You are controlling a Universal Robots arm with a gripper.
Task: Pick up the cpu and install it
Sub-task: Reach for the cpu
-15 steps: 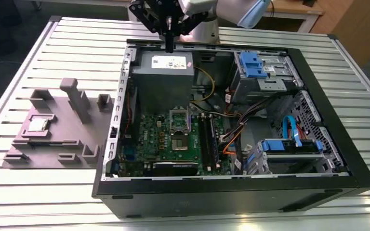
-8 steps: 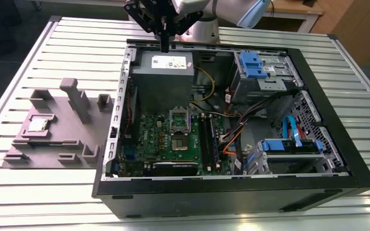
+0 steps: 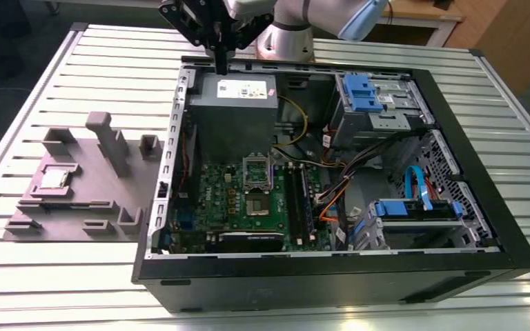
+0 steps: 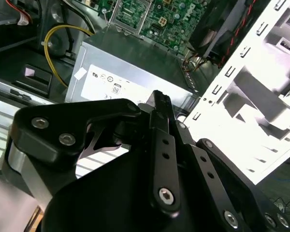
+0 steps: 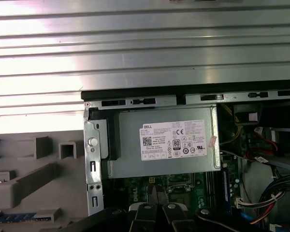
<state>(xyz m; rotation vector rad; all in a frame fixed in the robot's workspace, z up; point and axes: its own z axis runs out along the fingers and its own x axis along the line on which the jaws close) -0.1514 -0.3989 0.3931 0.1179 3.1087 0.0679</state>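
Note:
The cpu [image 3: 53, 178], a small silvery square chip, lies in a recess of the grey holder block [image 3: 81, 200] at the exterior view's left, beside the open computer case [image 3: 486, 227]. Inside the case, the green board [image 3: 246, 200] carries the dark square socket [image 3: 257, 172]. My gripper [image 3: 221, 67] hangs above the case's far edge, over the grey power box [image 3: 232, 103] and far from the cpu. Its thin black fingers are shut together with nothing between them, as both wrist views show [image 4: 160, 96] [image 5: 156, 191].
The case holds blue drive brackets [image 3: 366, 93] and a blue drive caddy [image 3: 413, 207], with loose orange and black cables [image 3: 339, 186] between them. The holder block has upright posts [image 3: 108, 141]. Everything rests on a ribbed metal table [image 3: 53, 69].

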